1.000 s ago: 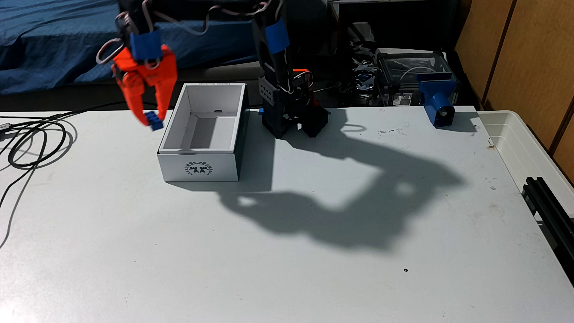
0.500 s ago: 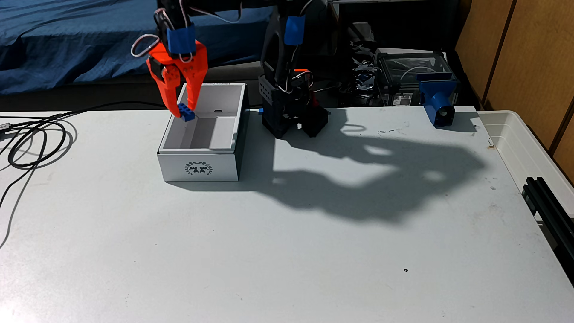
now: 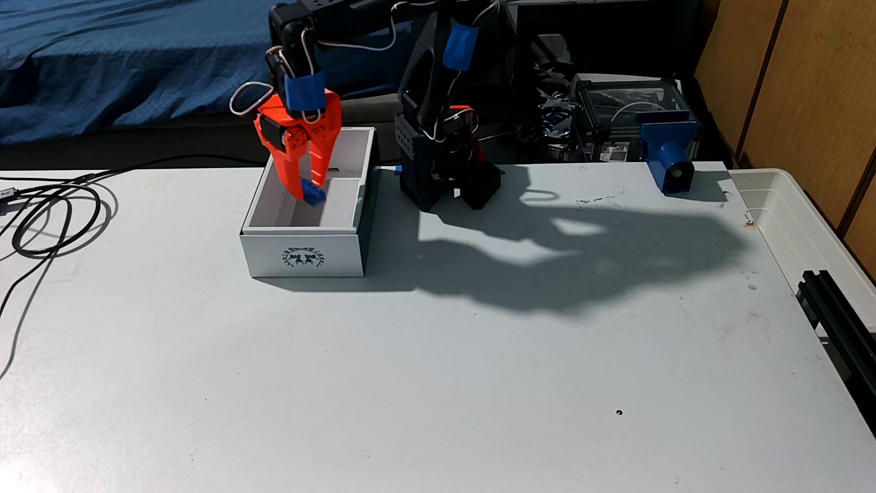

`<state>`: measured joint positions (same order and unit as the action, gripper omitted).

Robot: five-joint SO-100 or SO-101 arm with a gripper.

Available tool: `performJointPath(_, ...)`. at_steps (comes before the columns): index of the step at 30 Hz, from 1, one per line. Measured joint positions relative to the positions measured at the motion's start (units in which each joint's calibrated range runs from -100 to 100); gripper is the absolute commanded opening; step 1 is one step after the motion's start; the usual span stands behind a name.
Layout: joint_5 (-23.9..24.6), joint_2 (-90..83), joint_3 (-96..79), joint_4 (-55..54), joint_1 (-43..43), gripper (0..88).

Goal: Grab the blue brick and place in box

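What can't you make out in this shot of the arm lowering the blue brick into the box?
- Blue brick, fixed view: partly covered by the gripper fingertips; whether it touches the box floor is unclear.
- Box near floor: hidden by its front wall.
- Emblem: too small to read.
- Black cable: cut off at the left edge.

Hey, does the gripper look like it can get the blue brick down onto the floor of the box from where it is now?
Probably yes. The gripper holds the blue brick between its fingers, already inside the box walls, with nothing visible beneath it.
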<state>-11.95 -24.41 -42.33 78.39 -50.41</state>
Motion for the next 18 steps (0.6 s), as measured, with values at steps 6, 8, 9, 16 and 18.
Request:
performJointPath(6,-0.2,-0.3,0.0,0.0,-0.8,13.2)
performJointPath(8,-0.3,-0.5,0.1,0.1,-1.4,10.6)
performJointPath(9,-0.3,-0.5,0.5,0.6,-1.8,8.0)
performJointPath(16,0.3,-0.5,16.5,10.6,-2.3,0.7)
performJointPath(18,1.6,-0.6,21.8,13.7,-1.8,0.8)
